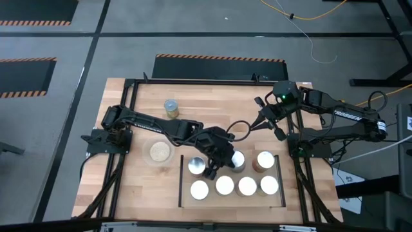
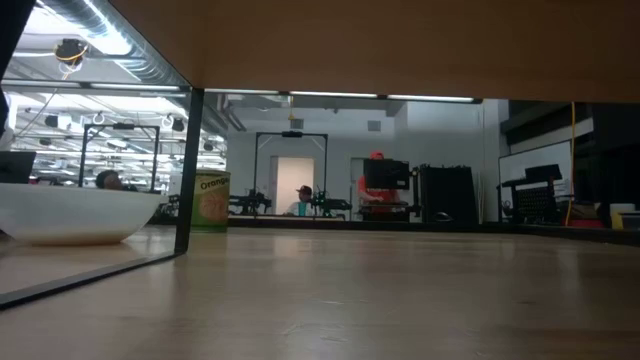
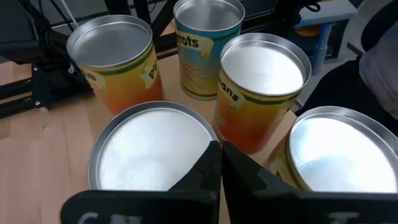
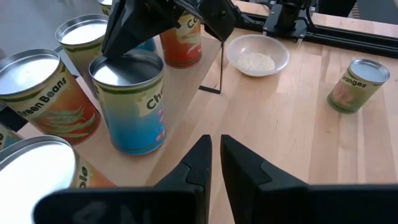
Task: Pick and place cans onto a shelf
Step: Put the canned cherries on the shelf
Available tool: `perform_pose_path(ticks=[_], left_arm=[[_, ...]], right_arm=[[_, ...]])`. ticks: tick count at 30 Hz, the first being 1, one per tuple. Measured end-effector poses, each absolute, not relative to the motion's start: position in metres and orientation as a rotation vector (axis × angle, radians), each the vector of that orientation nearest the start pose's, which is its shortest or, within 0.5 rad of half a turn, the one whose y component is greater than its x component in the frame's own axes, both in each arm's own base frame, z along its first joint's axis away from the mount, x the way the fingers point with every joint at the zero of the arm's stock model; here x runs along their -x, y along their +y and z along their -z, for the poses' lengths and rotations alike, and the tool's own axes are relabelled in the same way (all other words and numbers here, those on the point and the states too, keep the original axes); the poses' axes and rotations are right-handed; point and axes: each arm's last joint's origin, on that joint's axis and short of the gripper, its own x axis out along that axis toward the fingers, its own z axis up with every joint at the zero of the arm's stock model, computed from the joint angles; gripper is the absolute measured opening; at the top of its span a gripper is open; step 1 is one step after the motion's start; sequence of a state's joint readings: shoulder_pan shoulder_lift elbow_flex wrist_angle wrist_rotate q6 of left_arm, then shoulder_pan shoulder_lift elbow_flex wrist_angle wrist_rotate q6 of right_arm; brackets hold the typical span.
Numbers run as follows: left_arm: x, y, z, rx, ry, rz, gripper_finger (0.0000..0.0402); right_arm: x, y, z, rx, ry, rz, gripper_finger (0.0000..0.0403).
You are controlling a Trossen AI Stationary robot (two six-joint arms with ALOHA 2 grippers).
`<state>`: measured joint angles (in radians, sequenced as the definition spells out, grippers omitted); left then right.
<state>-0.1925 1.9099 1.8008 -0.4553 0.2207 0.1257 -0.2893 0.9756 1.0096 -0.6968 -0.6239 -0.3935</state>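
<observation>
Left tool shut, above shelved cans.

My left arm stretches out across the table, its gripper pointing down with fingers pressed together, nothing between them. My right arm is folded back near the far right side, gripper raised, fingers nearly closed, empty.

Left arm hiding one can, labels unreadable overhead

Seven cans stand upright on the shelf; one stands apart
</observation>
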Motion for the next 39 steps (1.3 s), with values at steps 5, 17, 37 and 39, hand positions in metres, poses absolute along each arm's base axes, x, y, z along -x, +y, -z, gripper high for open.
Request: perform_pose_path(ticks=[5, 17, 37, 39], left_arm=[[-0.43, -0.09, -0.334, -0.113, 0.541, 0.438, 0.0], [-0.43, -0.09, -0.334, -0.111, 0.541, 0.44, 0.0042], [-0.408, -0.079, -0.372, -0.168, 0.46, 0.275, 0.0053], [-0.397, -0.077, -0.376, -0.17, 0.512, 0.262, 0.0052]], right_arm=[[-0.184, -0.037, -0.334, 0.085, 0.521, -0.431, 0.004], [-0.184, -0.037, -0.334, 0.085, 0.522, -0.431, 0.004], [-0.183, -0.037, -0.334, 0.083, 0.525, -0.43, 0.004], [-0.183, -0.037, -0.334, 0.083, 0.525, -0.431, 0.004]])
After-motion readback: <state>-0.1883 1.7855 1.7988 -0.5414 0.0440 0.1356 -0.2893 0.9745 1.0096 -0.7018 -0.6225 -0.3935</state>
